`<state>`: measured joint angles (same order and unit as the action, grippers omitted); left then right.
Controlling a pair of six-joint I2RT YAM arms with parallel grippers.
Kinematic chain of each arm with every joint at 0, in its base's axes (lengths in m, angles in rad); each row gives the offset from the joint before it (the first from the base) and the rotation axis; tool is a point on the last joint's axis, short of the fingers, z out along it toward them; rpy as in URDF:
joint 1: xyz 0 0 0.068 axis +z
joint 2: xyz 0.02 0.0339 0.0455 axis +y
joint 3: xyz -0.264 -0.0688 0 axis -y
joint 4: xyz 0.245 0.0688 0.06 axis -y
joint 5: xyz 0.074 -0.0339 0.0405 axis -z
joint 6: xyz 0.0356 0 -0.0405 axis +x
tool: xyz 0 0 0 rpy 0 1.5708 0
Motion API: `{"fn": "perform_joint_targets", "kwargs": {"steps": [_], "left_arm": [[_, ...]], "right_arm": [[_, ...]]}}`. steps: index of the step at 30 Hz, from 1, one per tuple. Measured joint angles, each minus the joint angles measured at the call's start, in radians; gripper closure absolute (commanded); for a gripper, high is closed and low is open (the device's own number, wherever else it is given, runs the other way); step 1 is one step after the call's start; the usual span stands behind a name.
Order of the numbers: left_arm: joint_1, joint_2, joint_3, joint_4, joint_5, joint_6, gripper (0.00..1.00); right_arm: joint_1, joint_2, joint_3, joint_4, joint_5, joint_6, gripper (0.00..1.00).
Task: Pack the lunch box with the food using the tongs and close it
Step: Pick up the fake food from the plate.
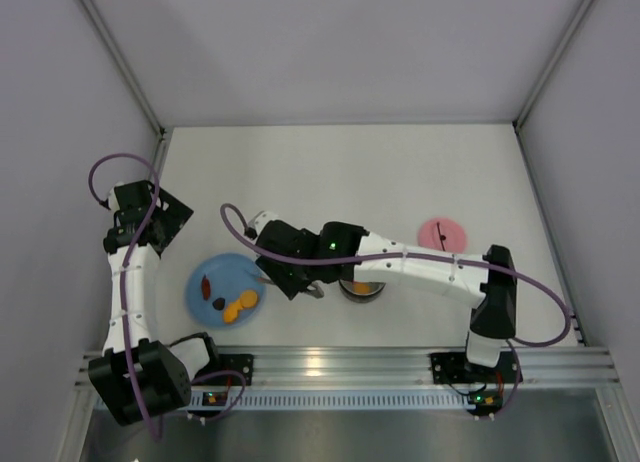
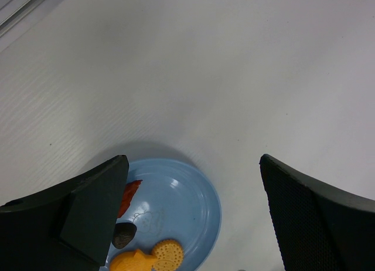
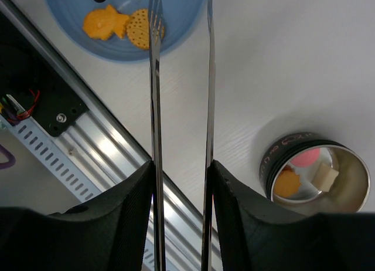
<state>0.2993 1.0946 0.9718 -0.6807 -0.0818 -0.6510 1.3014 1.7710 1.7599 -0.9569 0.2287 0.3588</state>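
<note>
Your right gripper (image 3: 181,171) is clamped on the tongs (image 3: 154,89). They reach to 12 o'clock, over the plate (image 3: 184,24) with food (image 3: 105,23) on it. The box (image 3: 275,159) sits at 4 o'clock with 3 pieces inside. Its lid (image 1: 440,233) lies apart. Your left gripper (image 2: 193,165) hangs spread wide, holding nothing.

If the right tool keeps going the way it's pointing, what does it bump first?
Probably the blue plate: the right tool grips the tongs, whose tips hang over its orange food pieces. How high they hover is unclear.
</note>
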Motion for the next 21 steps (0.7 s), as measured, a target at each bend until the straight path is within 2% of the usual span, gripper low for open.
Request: {"fn": "perform_joint_targets", "kwargs": {"steps": [7,21], "left_arm": [[0.000,0.000,0.000,0.000,0.000,0.000,0.01],[0.000,0.000,0.000,0.000,0.000,0.000,0.01]], "right_arm": [[0.028,0.079,0.042,0.009,-0.033,-0.026,0.58],[0.061,0.091,0.042,0.008,-0.048,-0.040,0.58]]}}
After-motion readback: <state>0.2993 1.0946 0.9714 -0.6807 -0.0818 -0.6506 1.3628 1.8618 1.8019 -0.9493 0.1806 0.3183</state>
